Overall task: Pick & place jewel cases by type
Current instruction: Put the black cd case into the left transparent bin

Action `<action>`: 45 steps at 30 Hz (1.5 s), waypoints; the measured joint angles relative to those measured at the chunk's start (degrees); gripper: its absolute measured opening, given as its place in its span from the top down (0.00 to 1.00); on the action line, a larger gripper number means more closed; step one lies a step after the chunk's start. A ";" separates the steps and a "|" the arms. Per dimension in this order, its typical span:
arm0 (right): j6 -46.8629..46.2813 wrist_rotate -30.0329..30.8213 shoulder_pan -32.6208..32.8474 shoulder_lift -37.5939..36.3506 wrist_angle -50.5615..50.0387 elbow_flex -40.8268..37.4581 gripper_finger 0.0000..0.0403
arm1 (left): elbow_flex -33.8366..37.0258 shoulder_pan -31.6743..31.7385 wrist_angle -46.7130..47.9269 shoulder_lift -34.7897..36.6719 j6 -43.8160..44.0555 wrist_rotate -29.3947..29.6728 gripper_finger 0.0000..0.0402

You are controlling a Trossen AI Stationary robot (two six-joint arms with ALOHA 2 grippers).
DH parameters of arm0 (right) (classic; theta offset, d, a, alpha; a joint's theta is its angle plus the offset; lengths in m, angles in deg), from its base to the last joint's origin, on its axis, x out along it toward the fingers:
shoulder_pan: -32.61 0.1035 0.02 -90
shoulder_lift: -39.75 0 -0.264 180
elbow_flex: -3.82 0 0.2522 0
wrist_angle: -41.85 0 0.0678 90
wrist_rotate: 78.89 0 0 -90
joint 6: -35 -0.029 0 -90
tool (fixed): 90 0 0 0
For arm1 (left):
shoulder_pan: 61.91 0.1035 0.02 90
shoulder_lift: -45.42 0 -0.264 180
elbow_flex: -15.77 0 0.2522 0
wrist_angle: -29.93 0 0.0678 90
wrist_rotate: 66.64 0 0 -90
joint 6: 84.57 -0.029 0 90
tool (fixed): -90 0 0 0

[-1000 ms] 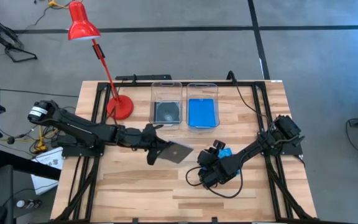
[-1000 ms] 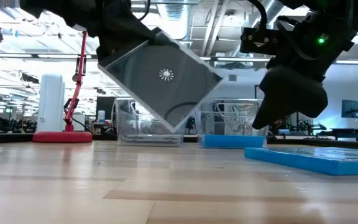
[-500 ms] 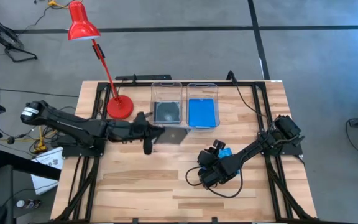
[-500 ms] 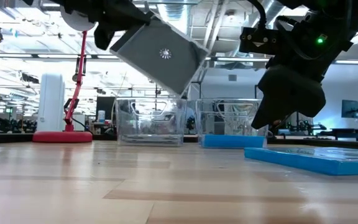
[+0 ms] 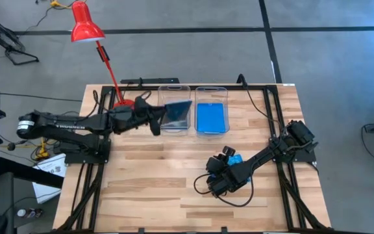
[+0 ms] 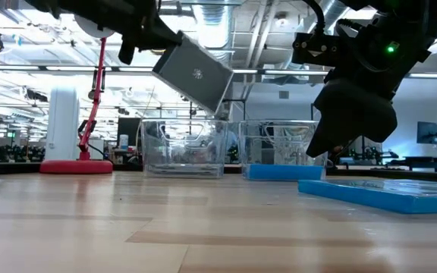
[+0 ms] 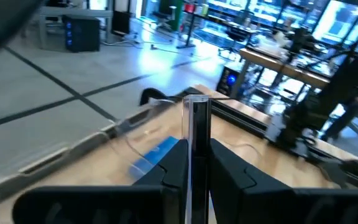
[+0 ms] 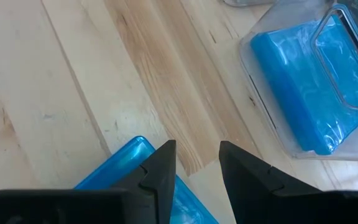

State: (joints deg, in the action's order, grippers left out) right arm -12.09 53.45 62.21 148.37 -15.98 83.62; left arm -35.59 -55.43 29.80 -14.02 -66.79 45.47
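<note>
I have the left claw (image 5: 156, 121) clenched on a grey jewel case (image 5: 177, 112), holding it tilted in the air above the left clear bin (image 5: 174, 91). My right claw (image 8: 194, 163) hangs with fingers parted over a blue jewel case (image 6: 381, 192) lying on the tabletop (image 5: 148, 182), right of that bin.

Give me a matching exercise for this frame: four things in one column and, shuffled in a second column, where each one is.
Things:
1. grey case
2. blue case
3. red lamp
4. stack of blue cases

Places:
A. lying flat on the table under the right gripper
B. inside the right-hand clear bin
C. held tilted in the left gripper above the left-hand clear bin
D. at the table's far left corner

Pairs: 1-C, 2-A, 3-D, 4-B
</note>
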 joint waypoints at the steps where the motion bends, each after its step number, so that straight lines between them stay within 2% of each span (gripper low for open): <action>1: 0.00 0.00 0.00 0.00 0.00 0.00 0.71 | 0.00 1.33 0.05 0.00 0.05 -0.73 0.91; 8: 0.00 0.00 0.00 0.00 -0.01 0.00 0.71 | -0.02 9.47 1.71 -1.08 5.36 -6.40 0.91; 19: 0.00 -0.04 0.00 0.00 -0.04 0.00 0.71 | -0.02 17.05 1.63 -7.73 19.20 -12.69 0.89; 33: 0.00 -0.16 0.00 0.00 -0.42 -0.02 0.71 | -0.13 20.15 0.54 -17.08 26.40 -18.65 0.89; 45: 0.00 -0.22 0.00 0.00 -0.46 -0.02 0.71 | -0.13 20.67 0.34 -17.57 26.29 -20.39 0.89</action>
State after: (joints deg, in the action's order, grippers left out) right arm -12.09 53.23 62.21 148.37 -16.44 83.59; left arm -35.72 -34.76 30.13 -31.60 -40.50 25.08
